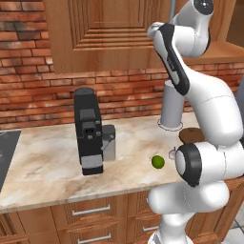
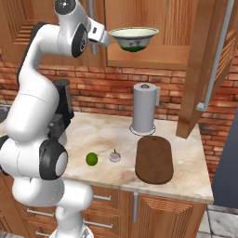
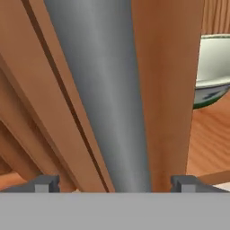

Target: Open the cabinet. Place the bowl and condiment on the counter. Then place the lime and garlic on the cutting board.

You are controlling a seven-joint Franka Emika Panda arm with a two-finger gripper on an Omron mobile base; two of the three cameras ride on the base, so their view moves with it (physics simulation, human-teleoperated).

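Gripper (image 3: 116, 183) at the cabinet (image 2: 153, 23) handle (image 3: 105, 90)

The jaws are spread wide on either side of the silver bar. The bowl (image 2: 133, 38) is seen on the cabinet shelf; lime (image 2: 91, 159) and garlic (image 2: 115, 156) are seen on the counter (image 2: 102, 135) beside the cutting board (image 2: 154, 159).

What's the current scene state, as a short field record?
cabinet: right door swung open
bowl: on cabinet shelf
lime: on counter, beside garlic
cutting board: on counter, nothing on it
end effector: open, fingertips either side of the silver door handle
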